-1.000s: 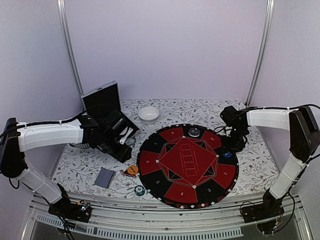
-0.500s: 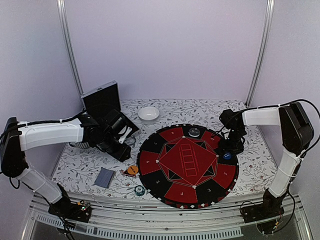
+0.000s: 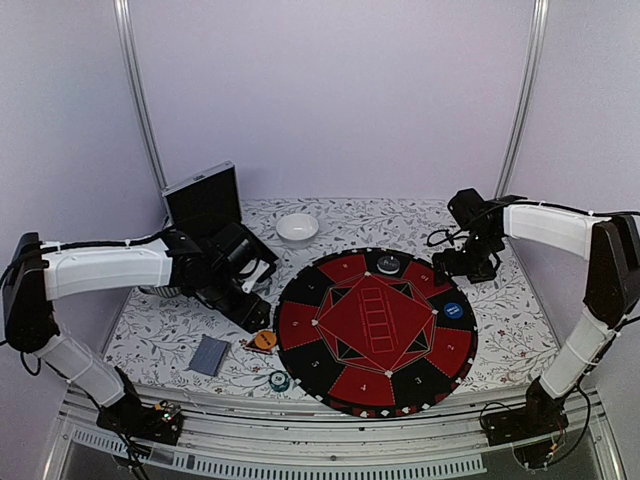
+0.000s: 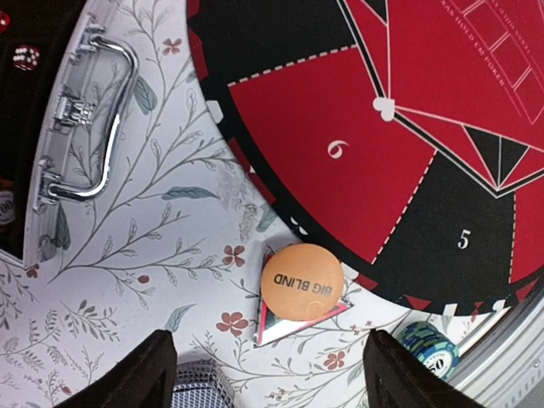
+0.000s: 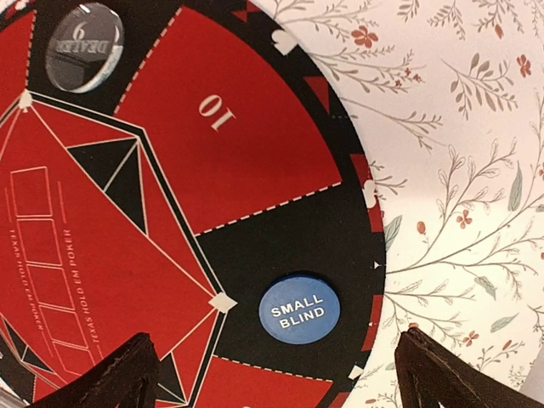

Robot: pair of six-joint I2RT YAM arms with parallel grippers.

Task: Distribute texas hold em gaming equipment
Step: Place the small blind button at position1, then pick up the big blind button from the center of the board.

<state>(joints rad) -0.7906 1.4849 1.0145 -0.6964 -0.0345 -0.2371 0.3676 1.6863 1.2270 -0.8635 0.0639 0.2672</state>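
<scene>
Barely any shift on the left since a second ago, with the left gripper parked by the silver case, only fingers spread wider than before and nothing between them. Bigger change on the right, with the right gripper lifted up and back off the blue button, fingers now flung wide, empty.

On looks, left to right: card deck with a grey-blue patterned back, flat on the floral cloth off the left edge of the mat. Next to it, orange button reading "BIG BLIND", resting on a little white triangle with a red edge. Just below, chip stack, teal with striped rims. Way over right, that blue button flat on a black wedge near the mat's rim, "SMALL BLIND" in white.

Counted one deck, one orange button, one chip stack, one clear dealer disc, one blue button.
</scene>
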